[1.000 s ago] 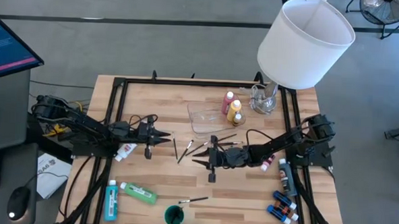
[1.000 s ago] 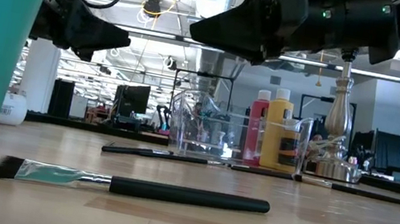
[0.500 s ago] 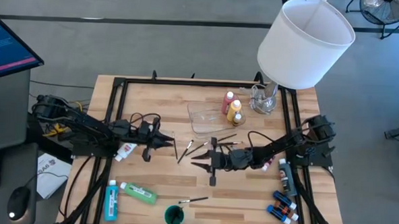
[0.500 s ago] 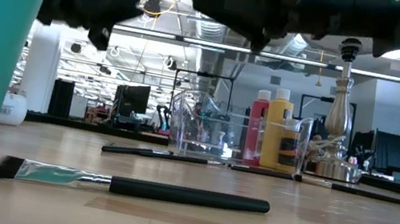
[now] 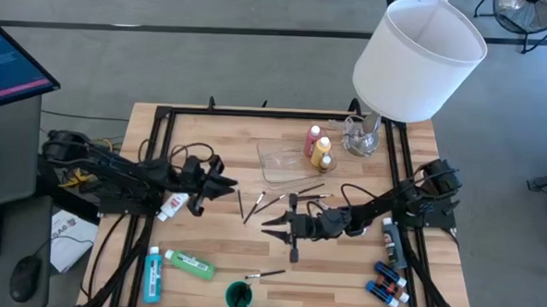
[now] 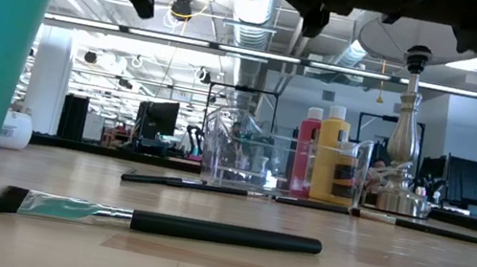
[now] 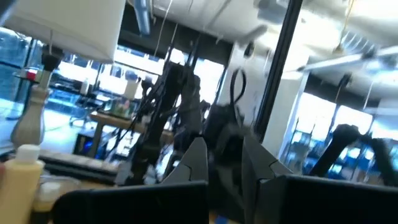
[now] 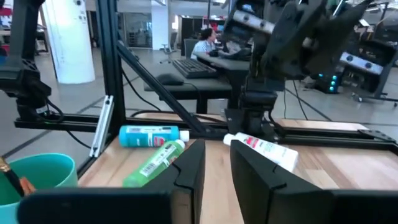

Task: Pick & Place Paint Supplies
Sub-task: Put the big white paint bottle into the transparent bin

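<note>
Several thin dark-handled brushes lie flat on the wooden table between my two grippers. Another brush lies near the front edge. A red bottle and a yellow bottle stand beside the clear tray. A green bottle, a blue bottle and a white red-printed one lie at the left. My left gripper hangs shut in the air at the left, tipped upward, nothing in it. My right gripper hovers level above mid-table, pointing left, near the brushes.
A teal cup holding a brush stands at the near edge. Small bottles lie at the near right by the black frame rail. A big white lampshade on a metal lamp overhangs the far right corner.
My left gripper has risen, tipped its nose upward and rolled, leaving the top of the low view. My right gripper has also risen a little and drifted toward the table's near edge. The brushes and bottles have stayed in place.
</note>
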You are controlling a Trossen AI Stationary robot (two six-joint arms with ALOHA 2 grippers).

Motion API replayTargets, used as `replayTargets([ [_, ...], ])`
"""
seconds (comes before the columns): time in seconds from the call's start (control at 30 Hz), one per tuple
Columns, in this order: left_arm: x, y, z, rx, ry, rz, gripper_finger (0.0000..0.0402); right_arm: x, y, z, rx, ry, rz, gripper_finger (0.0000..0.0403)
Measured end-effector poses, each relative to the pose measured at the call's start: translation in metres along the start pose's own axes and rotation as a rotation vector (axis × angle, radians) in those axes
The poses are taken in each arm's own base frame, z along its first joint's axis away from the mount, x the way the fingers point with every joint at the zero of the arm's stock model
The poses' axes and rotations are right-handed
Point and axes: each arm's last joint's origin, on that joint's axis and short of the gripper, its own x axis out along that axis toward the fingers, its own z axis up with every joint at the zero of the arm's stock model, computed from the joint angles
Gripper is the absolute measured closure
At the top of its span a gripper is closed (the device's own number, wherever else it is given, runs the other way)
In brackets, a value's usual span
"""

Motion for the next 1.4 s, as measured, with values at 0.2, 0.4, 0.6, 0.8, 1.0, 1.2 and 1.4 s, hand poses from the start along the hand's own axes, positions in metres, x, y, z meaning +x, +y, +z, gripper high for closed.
replayTargets([
  [0.2,-0.004,-0.005,0.014,0.003,-0.073,-0.024,0.0401,0.002,0.002,0.0,-0.012,0.036,0.005,0.0334],
  [0.4,-0.01,-0.011,0.033,0.005,-0.186,-0.062,0.0401,0.002,0.002,-0.001,-0.015,0.044,0.005,0.0334],
  [0.6,-0.013,-0.013,0.04,0.085,-0.22,-0.061,0.0401,0.003,0.002,-0.002,-0.019,0.053,0.003,0.0334],
  [0.8,-0.011,-0.011,0.034,0.06,-0.173,-0.03,0.0401,0.003,0.002,-0.002,-0.019,0.054,0.003,0.0334],
  [1.0,-0.006,0.008,0.01,0.027,0.194,0.156,0.0401,0.003,0.002,-0.002,-0.019,0.054,0.003,0.0334],
  [1.2,-0.015,0.037,-0.006,-0.185,0.658,0.473,0.0398,0.003,0.002,-0.002,-0.019,0.054,0.003,0.0334],
  [1.4,-0.018,0.033,-0.003,-0.206,0.894,0.542,0.0387,0.003,0.002,-0.002,-0.019,0.054,0.003,0.0334],
])
